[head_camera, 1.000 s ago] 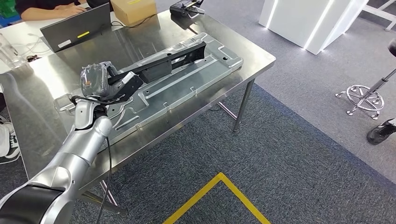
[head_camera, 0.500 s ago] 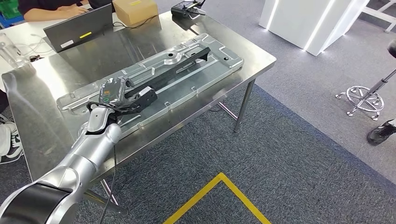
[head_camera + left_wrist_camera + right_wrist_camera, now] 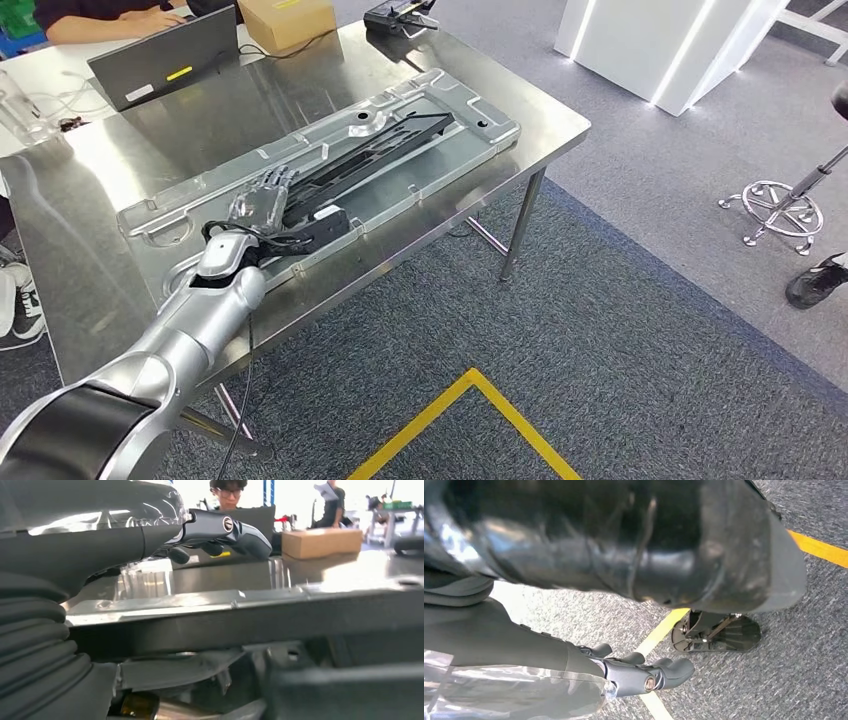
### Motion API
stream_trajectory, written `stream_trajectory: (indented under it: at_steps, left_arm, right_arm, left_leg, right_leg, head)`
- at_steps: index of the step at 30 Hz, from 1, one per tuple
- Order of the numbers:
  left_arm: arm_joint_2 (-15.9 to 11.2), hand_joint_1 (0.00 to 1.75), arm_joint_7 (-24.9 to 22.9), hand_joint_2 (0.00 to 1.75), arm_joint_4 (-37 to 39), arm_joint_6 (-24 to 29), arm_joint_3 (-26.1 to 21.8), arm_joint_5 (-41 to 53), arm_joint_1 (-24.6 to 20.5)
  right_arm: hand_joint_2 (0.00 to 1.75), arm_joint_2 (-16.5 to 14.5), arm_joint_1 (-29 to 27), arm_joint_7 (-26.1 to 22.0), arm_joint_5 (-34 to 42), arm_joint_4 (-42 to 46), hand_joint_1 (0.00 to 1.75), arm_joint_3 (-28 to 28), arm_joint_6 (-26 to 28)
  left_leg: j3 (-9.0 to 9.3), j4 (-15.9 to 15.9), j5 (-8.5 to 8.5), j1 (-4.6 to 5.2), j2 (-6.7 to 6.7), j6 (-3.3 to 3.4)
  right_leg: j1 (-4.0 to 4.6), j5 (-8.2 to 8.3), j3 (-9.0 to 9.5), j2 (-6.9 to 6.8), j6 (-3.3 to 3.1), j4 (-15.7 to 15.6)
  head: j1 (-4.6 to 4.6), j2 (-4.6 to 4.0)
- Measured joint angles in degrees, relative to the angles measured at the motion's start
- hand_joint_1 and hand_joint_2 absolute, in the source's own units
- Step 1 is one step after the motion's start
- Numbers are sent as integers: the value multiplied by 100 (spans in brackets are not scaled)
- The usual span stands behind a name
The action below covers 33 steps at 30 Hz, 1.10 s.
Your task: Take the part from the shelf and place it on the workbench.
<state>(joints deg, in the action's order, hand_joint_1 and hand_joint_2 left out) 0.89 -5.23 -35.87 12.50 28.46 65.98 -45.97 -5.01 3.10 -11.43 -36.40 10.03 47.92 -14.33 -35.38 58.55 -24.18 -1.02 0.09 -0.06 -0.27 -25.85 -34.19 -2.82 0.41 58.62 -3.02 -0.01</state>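
Observation:
The long black part (image 3: 385, 145) lies flat along the silver stamped panel (image 3: 445, 165) on the steel workbench (image 3: 95, 270). My left hand (image 3: 262, 200) hovers at the part's near end with its fingers spread and nothing in them. In the left wrist view the fingers (image 3: 220, 527) stretch out above the part (image 3: 250, 625) without closing on it. My right hand (image 3: 639, 672) hangs beside my body over the carpet, fingers loosely apart and holding nothing.
A laptop (image 3: 165, 60), a cardboard box (image 3: 285, 20) and a black device (image 3: 400, 15) stand at the workbench's far side, where a person (image 3: 100, 15) sits. A white cabinet (image 3: 660, 40) and a stool base (image 3: 785, 205) are to the right. A yellow line (image 3: 470, 385) marks the floor.
My left hand lowered the black part onto the panel, then let go and spread its fingers. The part now lies flat instead of being held up at its near end.

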Motion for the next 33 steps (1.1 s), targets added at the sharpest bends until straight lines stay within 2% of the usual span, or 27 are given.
stream_trajectory:
  at_steps: [3,7,10,15,20,25,33]
  left_arm:
    - [3,0,125,0,2,-216,73,-32,-44]
    - [-11,0,639,0,-18,-406,202,-168,-78]
    - [-67,0,990,0,-153,-425,327,-279,-52]
    - [-172,0,1163,0,-435,-363,463,-388,31]
    - [-417,0,1542,0,-1028,-251,609,-727,346]
    - [-616,0,1607,0,-1530,-246,696,-846,590]
    - [-709,0,1611,0,-1758,-257,737,-890,665]
  right_arm:
    - [0,0,-1,-2,3,0,0,22,-8]
    - [0,5,-7,-32,-2,0,0,28,-24]
    - [0,14,-13,-53,-16,0,0,28,-54]
    - [0,22,-17,-83,-42,0,0,28,-96]
    - [0,22,-23,-152,-101,0,0,28,-106]
    - [0,22,-25,-160,-115,0,0,28,-108]
    - [0,22,-26,-167,-117,0,0,28,-108]
  left_leg:
    - [0,0,0,0,0,0]
    - [0,0,1,0,0,-1]
    - [0,0,1,0,-1,-1]
    - [0,0,0,0,-1,-1]
    - [0,-1,-3,0,0,-6]
    - [0,-1,-4,0,0,-8]
    - [0,-1,-4,0,0,-8]
  right_leg:
    - [0,0,0,0,0,1]
    - [0,1,2,0,0,2]
    - [0,1,1,1,0,4]
    - [1,1,0,1,0,4]
    - [7,-4,-1,2,-5,5]
    - [7,-6,-3,2,-9,6]
    - [7,-5,-2,2,-9,8]
  head:
    - [0,-1]
    - [0,0]
    - [0,0]
    - [1,0]
    - [1,0]
    - [0,1]
    - [0,1]
